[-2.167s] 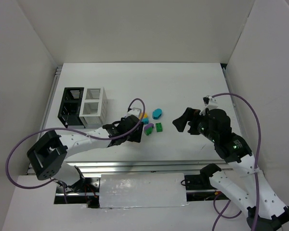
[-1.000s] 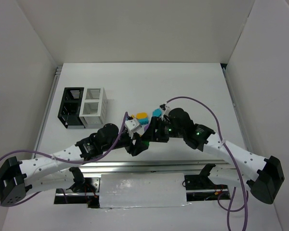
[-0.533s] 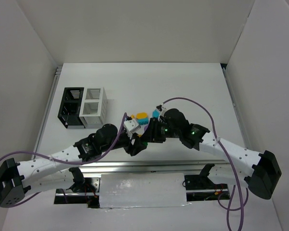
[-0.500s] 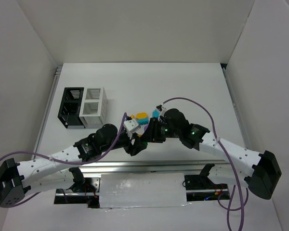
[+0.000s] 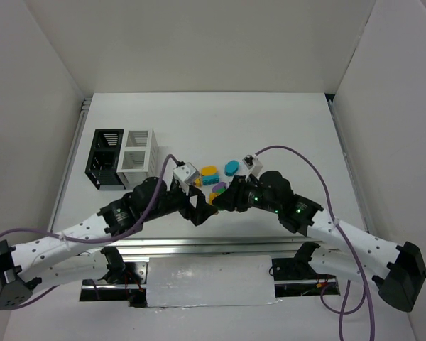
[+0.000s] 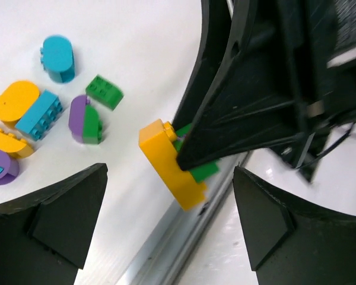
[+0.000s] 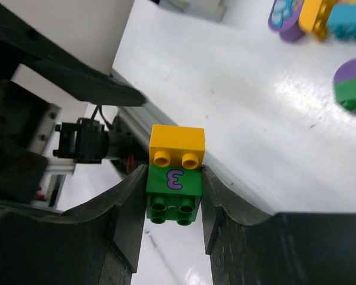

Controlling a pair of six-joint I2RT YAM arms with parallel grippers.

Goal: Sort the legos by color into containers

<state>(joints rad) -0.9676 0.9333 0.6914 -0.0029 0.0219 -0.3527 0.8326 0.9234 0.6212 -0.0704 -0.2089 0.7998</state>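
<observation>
the right end effector [image 7: 174,205] is clamped together on a green brick [image 7: 173,178], and a yellow brick [image 7: 177,142] is plugged onto the green one's far end. only the green half sits between the pads. the pair hangs in the air over the near edge of the tabletop [image 5: 270,128], between the two arms.

the left end effector [image 6: 166,202] faces it with its fingers spread wide apart, one on each side of the yellow brick and touching nothing. that looks like a hold meant for pulling: one arm anchors the green half so the other can close on the yellow half and split them, since a joined two-colour pair cannot be sorted by colour.

the loose bricks [image 6: 86,119] lie clustered on the tabletop just beyond, in teal, yellow-orange, purple and green. the black box [image 5: 105,158] and white box [image 5: 137,158] stand side by side, touching, well off to the left. i cannot tell what their compartments hold.
</observation>
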